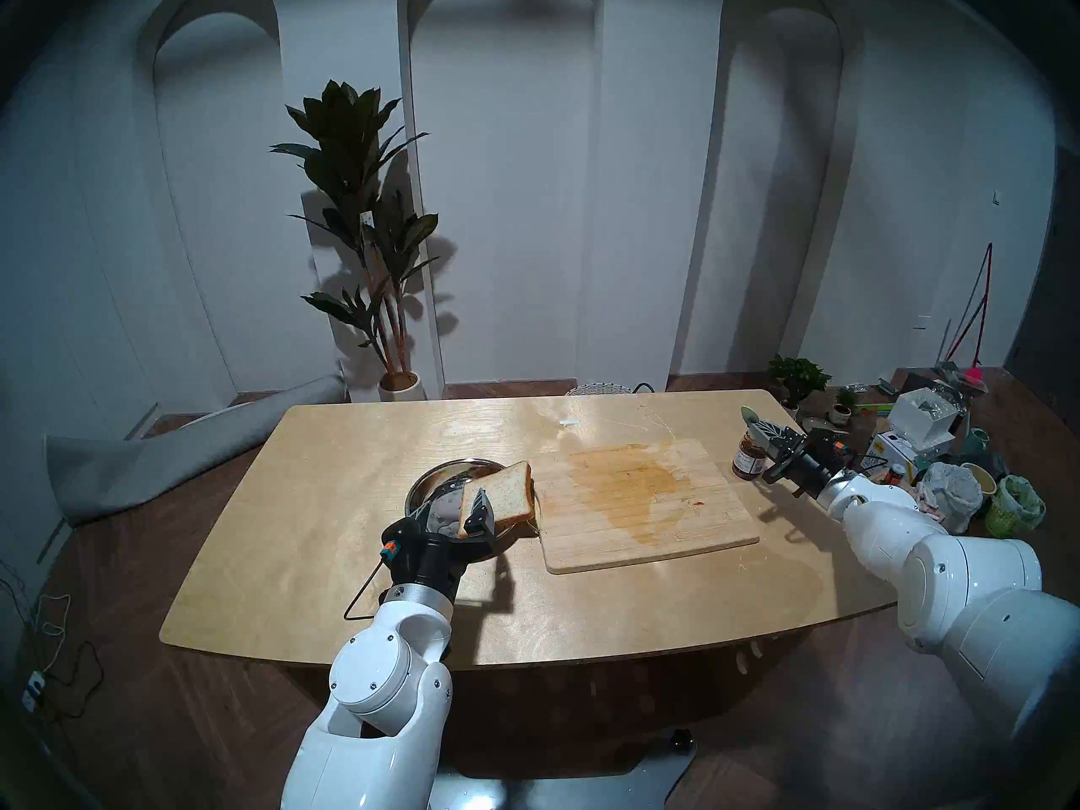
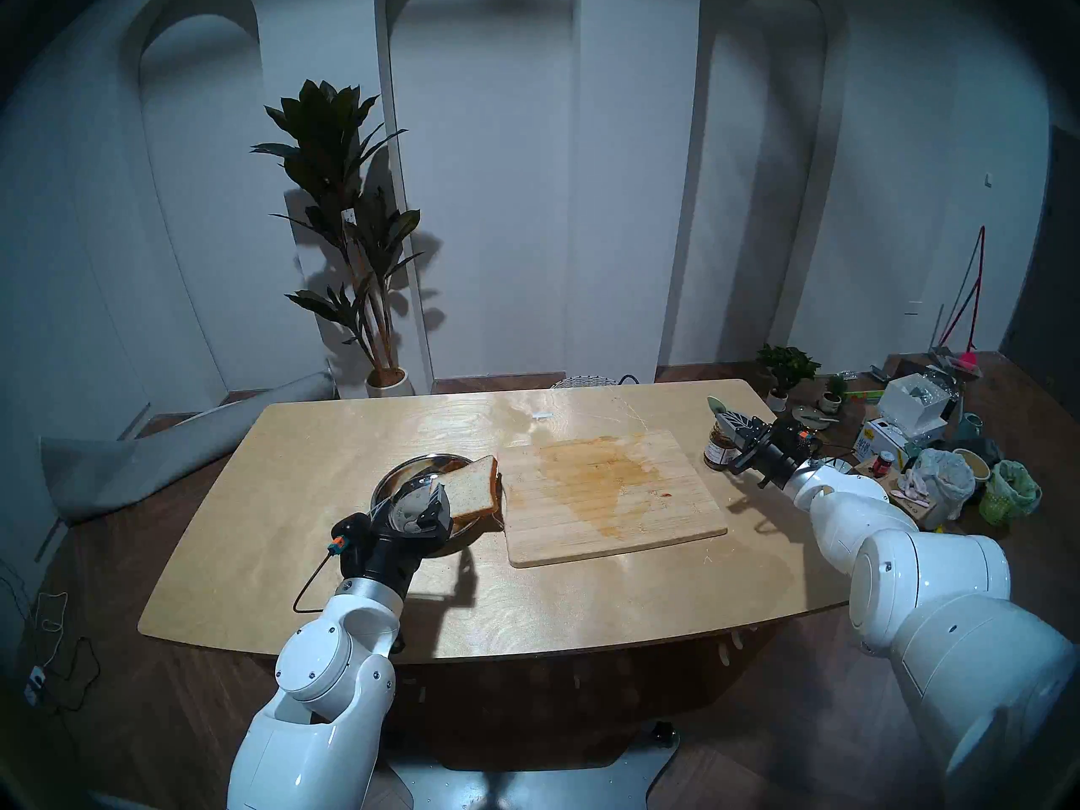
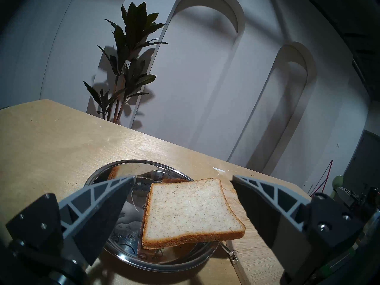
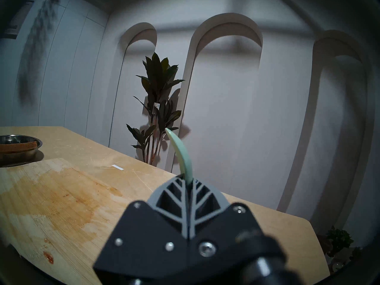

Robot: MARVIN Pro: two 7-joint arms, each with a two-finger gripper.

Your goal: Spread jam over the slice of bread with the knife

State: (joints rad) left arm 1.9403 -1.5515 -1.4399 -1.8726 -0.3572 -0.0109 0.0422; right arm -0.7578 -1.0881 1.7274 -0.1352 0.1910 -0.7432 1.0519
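From the head camera's left eye, the pale wooden counter (image 1: 327, 499) runs bare along its near and left edges, while the stained cutting board (image 1: 637, 499) fills the middle. The slice of bread (image 1: 507, 493) leans tilted across the right rim of the steel pan (image 1: 435, 475), its right edge reaching the board's left edge. The left arm reaches in low from the near edge. The jam (image 1: 750, 459) stands just off the board's far right corner.

In the right eye, the right arm stretches out over the counter's right end beside the jar, with clutter (image 2: 935, 470) crowding the floor beyond that edge.

The left wrist view shows the left pincer (image 3: 183, 177) spread wide, fingers flanking the bread without touching it; the steel pan (image 3: 148, 245) lies beneath it.

In the right wrist view, the right pincer (image 4: 187, 180) is clamped on the knife (image 4: 181, 155), which rises curved above the fingertips; open counter lies ahead.
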